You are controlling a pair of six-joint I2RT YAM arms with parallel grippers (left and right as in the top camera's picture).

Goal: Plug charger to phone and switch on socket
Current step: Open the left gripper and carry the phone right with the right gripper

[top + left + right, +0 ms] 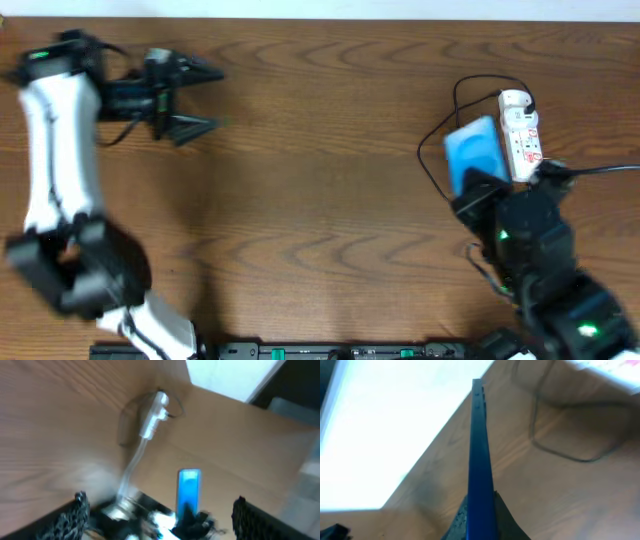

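blue-screened slim phone (474, 150) clamped in right gripper (479, 190) beside white power strip (520, 135); left gripper (198, 98) spread apart

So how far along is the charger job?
Done: nothing clearly. In hand: the right gripper grips the slim blue-screened phone tilted up beside the white power strip. To do: the thin black charger cable lies looped nearby, none visible at the phone's free end; then the switch. The left gripper is open.
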